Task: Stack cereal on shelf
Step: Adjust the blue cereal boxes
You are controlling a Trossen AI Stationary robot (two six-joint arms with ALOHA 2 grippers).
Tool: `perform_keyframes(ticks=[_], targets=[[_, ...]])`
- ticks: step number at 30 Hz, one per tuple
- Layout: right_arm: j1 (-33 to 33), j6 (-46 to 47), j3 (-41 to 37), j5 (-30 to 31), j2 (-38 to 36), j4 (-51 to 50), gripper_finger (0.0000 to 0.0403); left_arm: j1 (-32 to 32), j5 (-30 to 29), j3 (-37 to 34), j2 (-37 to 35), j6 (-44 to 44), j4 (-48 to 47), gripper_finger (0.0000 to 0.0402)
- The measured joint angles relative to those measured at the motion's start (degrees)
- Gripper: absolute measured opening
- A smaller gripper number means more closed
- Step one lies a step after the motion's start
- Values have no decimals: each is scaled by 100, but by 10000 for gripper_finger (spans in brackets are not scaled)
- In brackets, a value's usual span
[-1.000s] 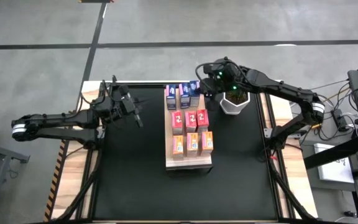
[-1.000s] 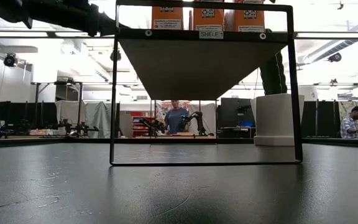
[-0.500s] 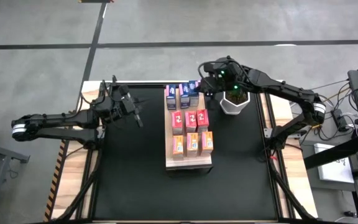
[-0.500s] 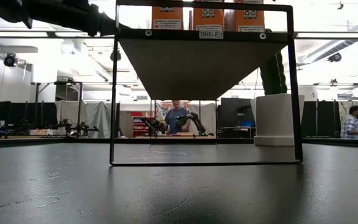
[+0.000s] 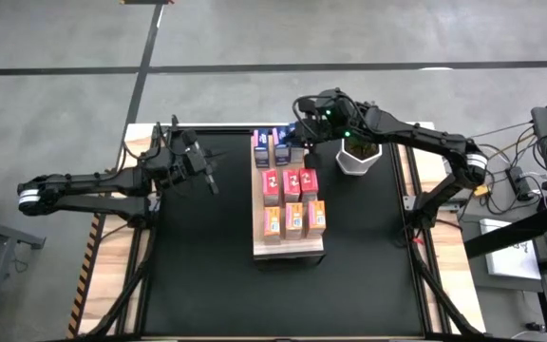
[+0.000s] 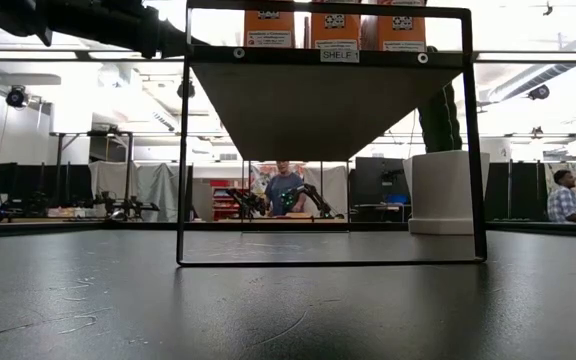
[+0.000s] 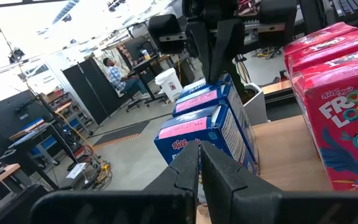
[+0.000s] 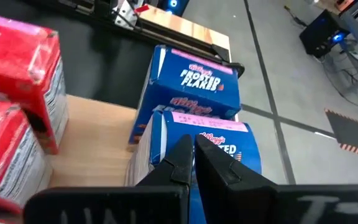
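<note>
The shelf (image 5: 288, 249) is a light wood board raised on a black frame at the table's middle. Cereal boxes stand on it in rows: blue (image 5: 273, 147) at the far end, pink-red (image 5: 291, 182) in the middle, orange (image 5: 295, 219) nearest. My right gripper (image 5: 295, 136) is shut and slants down over the right-hand blue box (image 8: 211, 138). The left wrist view shows its dark fingers (image 7: 219, 56) coming down behind the blue boxes (image 7: 207, 118). My left gripper (image 5: 213, 182) is shut and level, left of the shelf, touching nothing. My right gripper has its shut fingers (image 8: 185, 155) at the top edge (image 8: 207, 127) of the right-hand blue box, slanting down from the table's right. I cannot tell whether the tips touch the box. The box stands upright on the shelf.
A cactus in a white pot (image 5: 356, 157) stands on the black mat right of the shelf's far end, under my right arm. The black mat (image 5: 198, 266) lies bare on both sides of the shelf. People sit in the room beyond the table (image 6: 286, 190).
My right gripper has gone a little toward the table's left, from beside the cactus pot to over the blue boxes at the shelf's far end, and has tipped slightly. It has stayed shut. The boxes stand as before.
</note>
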Motion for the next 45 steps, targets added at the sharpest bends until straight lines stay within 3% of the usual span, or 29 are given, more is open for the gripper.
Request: perform_keyframes(ticks=[12, 32, 45], targets=[[-2, 192, 7, 23, 208, 349, 8, 0, 4, 0, 0, 1, -3, 0], [0, 223, 0, 64, -152, 143, 9, 0, 16, 0, 20, -189, -1, 0], [0, 201, 0, 45, -293, 307, 8, -8, 458, 0, 642, -260, 710, 0]])
